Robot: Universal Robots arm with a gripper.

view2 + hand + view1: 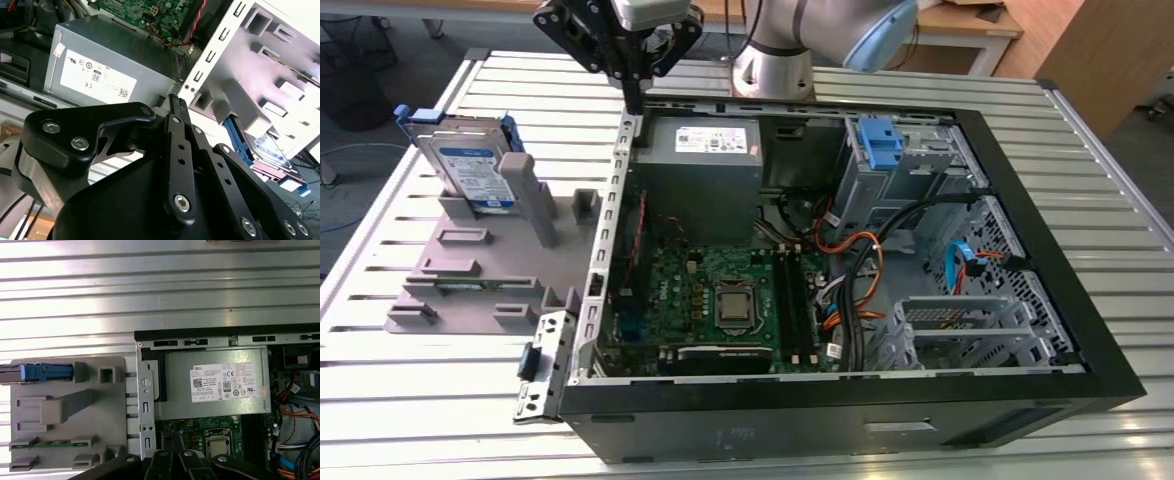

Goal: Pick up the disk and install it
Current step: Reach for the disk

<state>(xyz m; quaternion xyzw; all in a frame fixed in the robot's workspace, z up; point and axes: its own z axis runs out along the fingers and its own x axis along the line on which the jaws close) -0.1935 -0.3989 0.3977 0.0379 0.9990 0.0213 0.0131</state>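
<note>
In the exterior view's upper left the disk [475,172] stands upright in a grey holder [470,268] on the tabletop [440,405], apart from the jaws, which hang clenched on nothing at top centre over a corner of the open computer case [854,398].

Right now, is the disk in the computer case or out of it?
Out. The disk stands on edge in the grey fixture beside the case, and the gripper hangs apart from it.
</note>
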